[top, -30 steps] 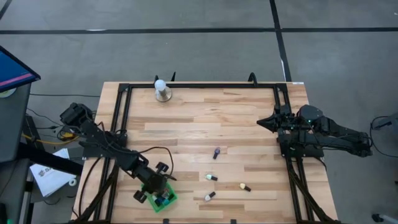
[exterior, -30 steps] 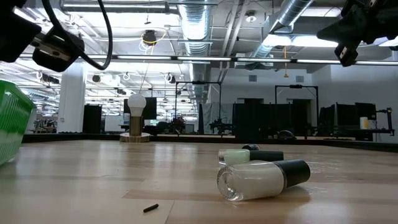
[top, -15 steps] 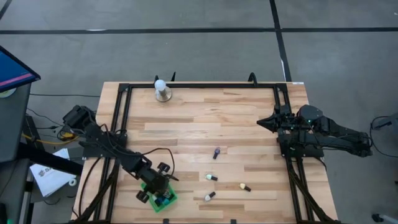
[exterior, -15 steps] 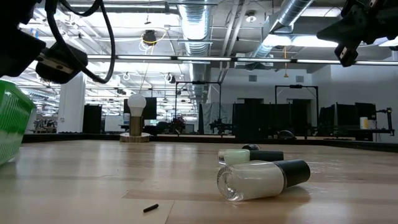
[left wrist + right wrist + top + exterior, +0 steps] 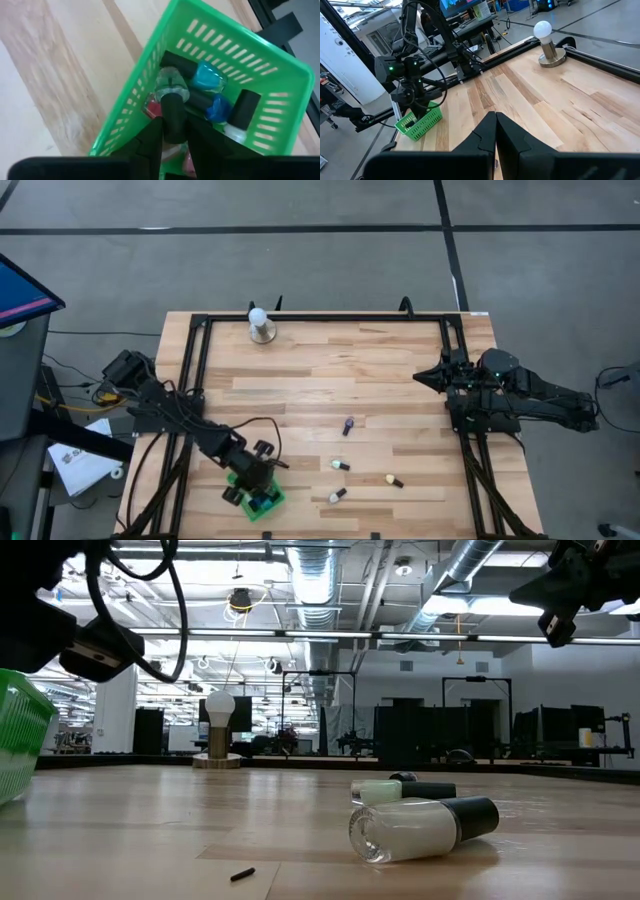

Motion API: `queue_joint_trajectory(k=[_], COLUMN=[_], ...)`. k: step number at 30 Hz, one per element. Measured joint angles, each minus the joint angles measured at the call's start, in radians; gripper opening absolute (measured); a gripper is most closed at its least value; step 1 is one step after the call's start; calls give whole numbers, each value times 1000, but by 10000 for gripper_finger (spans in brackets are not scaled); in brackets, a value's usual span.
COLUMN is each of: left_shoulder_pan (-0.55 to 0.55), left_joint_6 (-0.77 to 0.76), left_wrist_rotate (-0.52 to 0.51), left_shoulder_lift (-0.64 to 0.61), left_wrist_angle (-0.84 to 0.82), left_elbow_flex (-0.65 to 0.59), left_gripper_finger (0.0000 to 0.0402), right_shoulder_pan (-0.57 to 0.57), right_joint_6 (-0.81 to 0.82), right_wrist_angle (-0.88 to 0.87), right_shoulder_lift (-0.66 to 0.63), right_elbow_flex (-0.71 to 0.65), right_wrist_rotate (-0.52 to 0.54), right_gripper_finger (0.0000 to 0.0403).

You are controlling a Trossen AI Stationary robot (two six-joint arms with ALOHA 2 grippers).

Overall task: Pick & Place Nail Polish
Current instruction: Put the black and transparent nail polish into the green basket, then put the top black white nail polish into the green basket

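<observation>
A green basket (image 5: 262, 502) stands at the table's near left and holds several nail polish bottles, among them blue ones (image 5: 210, 80) and a red one (image 5: 152, 107). My left gripper (image 5: 174, 125) is above the basket, shut on a clear-bodied bottle (image 5: 171, 85) with a dark cap. Several more bottles lie on their sides on the wood: a purple one (image 5: 347, 425), a pale green one (image 5: 340, 465), a cream one (image 5: 393, 480) and a white one (image 5: 420, 825). My right gripper (image 5: 420, 377) hangs shut and raised at the table's right. My left gripper pinches the bottle's dark cap (image 5: 173, 107) between its two fingers. The fingers slant down from above and lie along the cap. The glass body points down into the basket, among the other bottles; whether it rests on them I cannot tell.
A white ball-topped round stand (image 5: 261, 326) is at the far edge, left of centre. A black frame (image 5: 320, 318) runs along the table's sides. A small dark bit (image 5: 242, 874) lies on the wood near the front. Bare wood lies between the basket and the loose bottles.
My left gripper has sunk a little toward the basket, with the bottle still between its fingers.
</observation>
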Motion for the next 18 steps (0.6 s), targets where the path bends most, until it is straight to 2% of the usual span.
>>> queue_joint_trajectory(k=[8,14,18], left_shoulder_pan=[9,9,9], left_joint_6=[-13,-90,-138], left_wrist_rotate=[0,2,2], left_shoulder_lift=[-10,-34,-99], left_wrist_angle=[9,16,15], left_elbow_flex=[0,3,3], left_gripper_finger=[107,155,191], right_shoulder_pan=[0,0,0], right_joint_6=[0,0,0], right_wrist_angle=[0,0,0], right_shoulder_lift=[0,0,0], right_elbow_flex=[0,0,0], right_wrist_rotate=[0,0,0], right_gripper_finger=[0,0,0])
